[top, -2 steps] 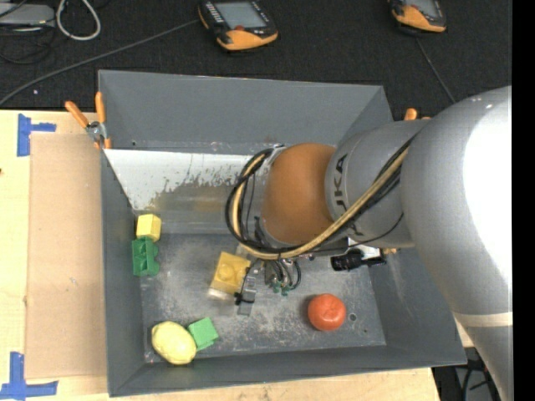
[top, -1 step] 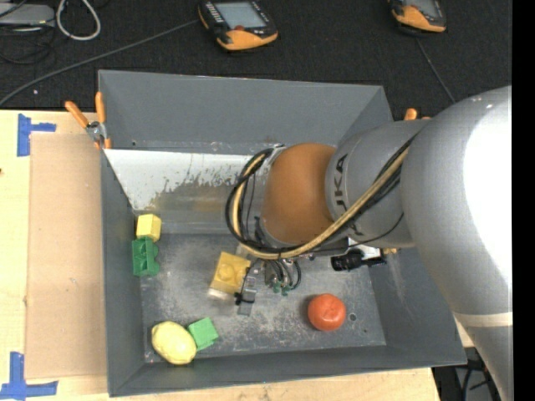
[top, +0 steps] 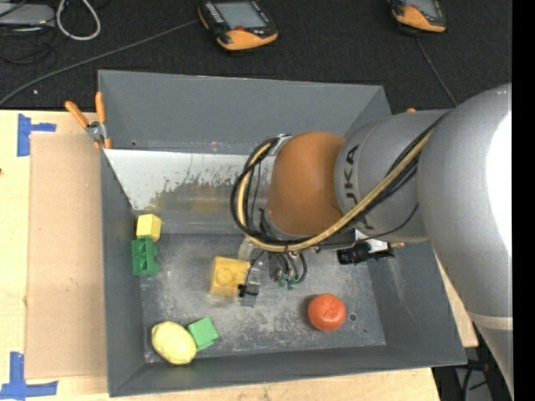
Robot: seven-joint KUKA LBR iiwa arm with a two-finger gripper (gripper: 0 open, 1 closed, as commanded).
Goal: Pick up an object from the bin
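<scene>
My gripper (top: 251, 289) reaches down near the middle of the bin floor, its lower end showing below the orange wrist cover. It is right beside a yellow block (top: 226, 276), at that block's right edge and apparently touching it. Whether a finger is on either side of the block I cannot make out. A red-orange round thing (top: 326, 312) lies on the floor to the right of the gripper, apart from it.
A small yellow cube (top: 149, 226) and a green brick (top: 145, 257) sit by the left wall. A yellow lemon-like ball (top: 173, 342) and a small green block (top: 203, 332) lie at the front left. The arm covers the back part of the bin's right half.
</scene>
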